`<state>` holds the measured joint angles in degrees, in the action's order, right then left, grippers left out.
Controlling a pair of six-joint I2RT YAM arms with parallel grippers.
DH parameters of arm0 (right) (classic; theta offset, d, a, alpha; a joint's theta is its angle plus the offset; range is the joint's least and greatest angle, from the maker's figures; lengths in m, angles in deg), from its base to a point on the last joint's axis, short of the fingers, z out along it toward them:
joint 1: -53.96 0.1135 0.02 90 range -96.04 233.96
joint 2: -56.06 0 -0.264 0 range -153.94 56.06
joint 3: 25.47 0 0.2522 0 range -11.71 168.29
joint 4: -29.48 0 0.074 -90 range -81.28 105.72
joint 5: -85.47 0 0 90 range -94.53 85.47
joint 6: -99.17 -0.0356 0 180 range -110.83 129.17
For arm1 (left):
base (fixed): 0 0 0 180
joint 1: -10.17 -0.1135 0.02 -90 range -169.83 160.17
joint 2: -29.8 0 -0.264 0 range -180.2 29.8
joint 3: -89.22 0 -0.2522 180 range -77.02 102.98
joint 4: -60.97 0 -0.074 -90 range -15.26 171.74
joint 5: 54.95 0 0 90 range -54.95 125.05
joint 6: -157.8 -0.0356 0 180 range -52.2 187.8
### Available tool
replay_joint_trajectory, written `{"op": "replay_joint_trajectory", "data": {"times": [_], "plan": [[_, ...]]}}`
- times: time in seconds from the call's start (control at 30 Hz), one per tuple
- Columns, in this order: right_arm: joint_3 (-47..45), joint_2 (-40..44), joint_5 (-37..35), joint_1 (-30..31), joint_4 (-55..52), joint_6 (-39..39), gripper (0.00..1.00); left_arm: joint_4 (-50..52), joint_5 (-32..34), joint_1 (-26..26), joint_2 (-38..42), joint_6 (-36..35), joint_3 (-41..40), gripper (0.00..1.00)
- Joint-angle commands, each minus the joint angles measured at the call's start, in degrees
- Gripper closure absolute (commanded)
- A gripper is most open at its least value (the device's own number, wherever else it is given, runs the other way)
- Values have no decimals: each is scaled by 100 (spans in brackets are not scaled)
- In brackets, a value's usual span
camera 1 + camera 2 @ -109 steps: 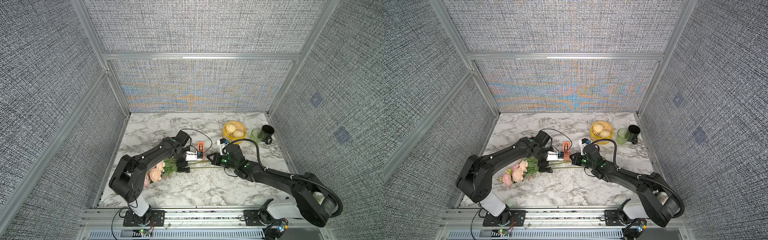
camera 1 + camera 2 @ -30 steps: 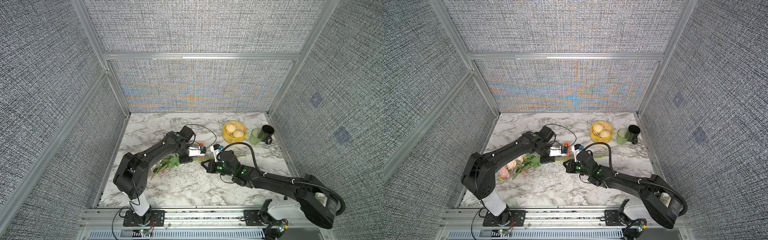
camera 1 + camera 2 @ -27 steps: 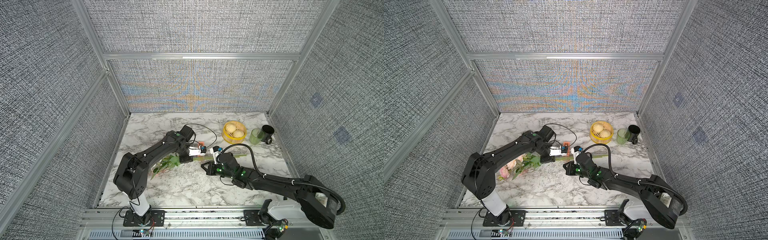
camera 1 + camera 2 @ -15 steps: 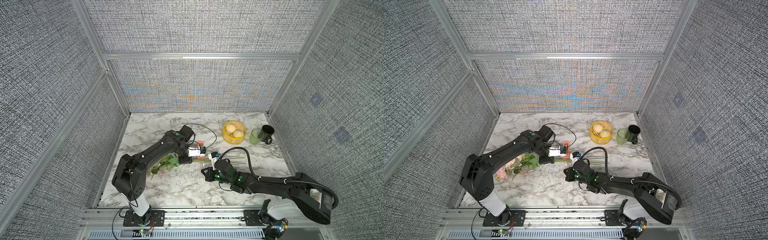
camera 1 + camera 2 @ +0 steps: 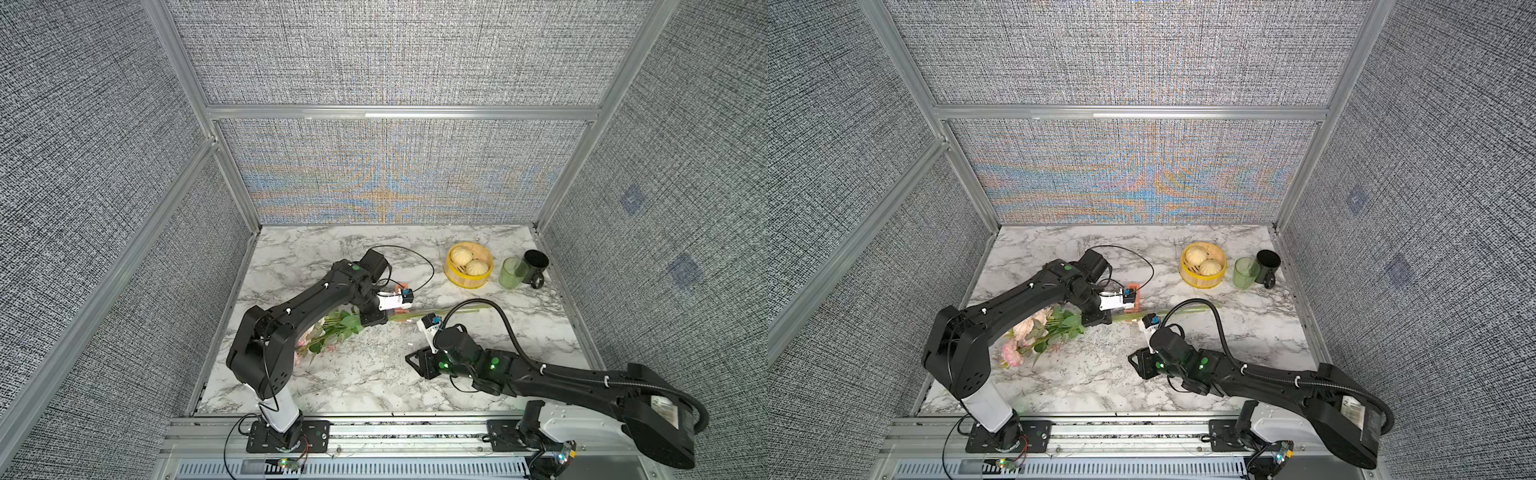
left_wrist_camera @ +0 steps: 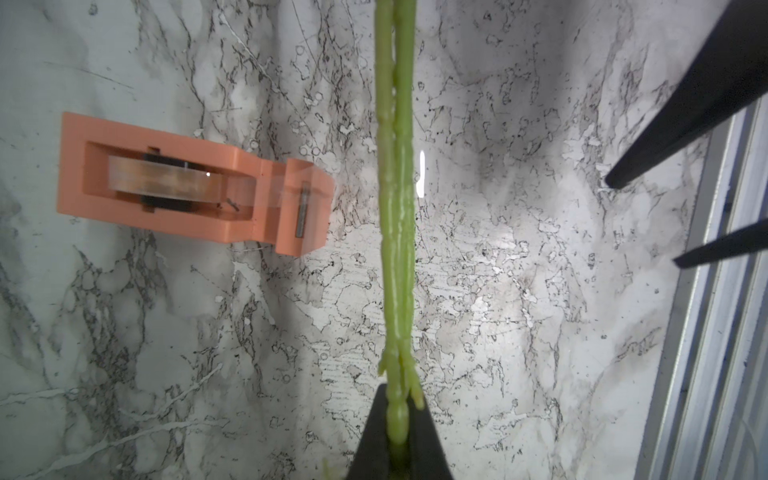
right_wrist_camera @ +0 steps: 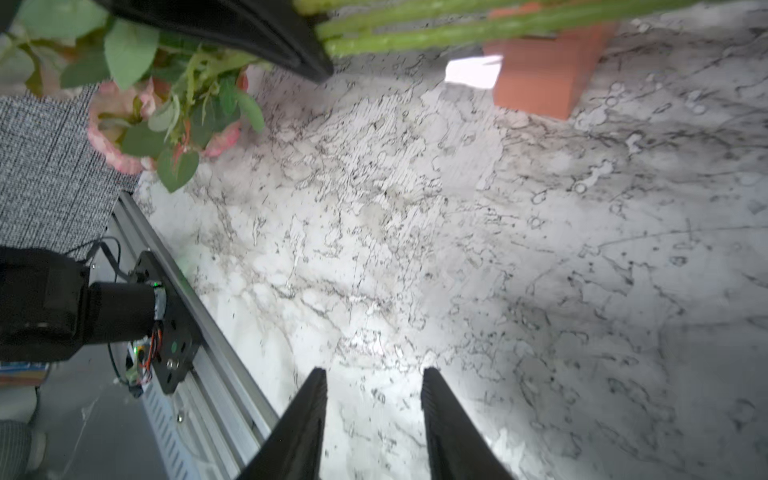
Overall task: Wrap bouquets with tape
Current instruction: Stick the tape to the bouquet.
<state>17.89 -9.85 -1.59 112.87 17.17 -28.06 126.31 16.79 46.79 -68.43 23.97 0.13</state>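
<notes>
L gripper (image 6: 397, 415) is clamped on the stems (image 6: 395, 208) of the bouquet (image 5: 332, 328), right where the bare stems meet the leaves. In both top views it sits near mid-frame, a bit below ctr. The blooms (image 5: 1025, 332) lie lower left of it under the arm, and the stem ends run off to the right. Can't tell if the stems are lifted clear of the table (image 5: 353, 374).

R gripper (image 7: 374, 374) has jaws parted w/ nothing btwn them. It hangs over bare marble, lower and right of the L one, apart from the stems.

Tape (image 6: 166, 183) is a clear roll in a salmon-orange dispenser (image 5: 1133, 301), which is boxy, matte, hard plastic. In a top view it sits just above the stems, partly hidden by the L wrist. A clear tail lies over the cutter end, which faces the stems.

Handling, my read:
- Bouquet is light and fake. Stems are thin, bumpy, waxy-looking green plastic, prob. springy rather than floppy.
- Bunched stems could roll or slide past each other in a pinch.
- Best hold is the bare stem stretch, not the leaves or petals, which look soft and crushable.
- Blooms prob. make it head-heavy, so a hold near the leaves limits droop.
- Dispenser is light and rigid, and likely skids on slick marble when tape is pulled. Take it across the narrow sides.
- Tape tail is thin, sticky and hard to see.

Upper right on the table: yellow steamer basket (image 5: 465, 281) w/ buns, green cup (image 5: 511, 274) and black mug (image 5: 536, 262), the cup and mug right next to each other.
</notes>
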Motion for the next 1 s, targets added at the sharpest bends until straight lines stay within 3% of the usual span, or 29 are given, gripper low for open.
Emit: {"op": "replay_joint_trajectory", "data": {"times": [0.0,0.1,0.17,0.27,0.33,0.4,0.6,0.73,0.97], "plan": [[164,427,158,32,-1381,800,51,-7,-135,-6,-3,33,42,100],[656,1131,-141,94,-2581,1644,47,6,-133,-6,24,7,29,100],[926,1618,-810,94,-2927,2238,46,41,-164,-6,32,-2,50,100],[811,2134,-1494,81,-1984,3765,43,90,-222,-7,41,-20,75,100],[615,2133,-1436,-7,-1097,5041,34,99,-298,-6,79,-54,55,100],[596,1872,-896,-216,-690,6006,31,107,-341,-7,118,-59,55,100],[1146,667,326,-1107,-476,6828,34,256,-441,-6,198,-120,121,100],[1318,-28,1073,-1260,-47,7297,36,311,-430,-6,213,-178,108,100],[1474,-842,1159,-1426,316,7791,50,406,-475,-6,107,-230,178,100]]}}
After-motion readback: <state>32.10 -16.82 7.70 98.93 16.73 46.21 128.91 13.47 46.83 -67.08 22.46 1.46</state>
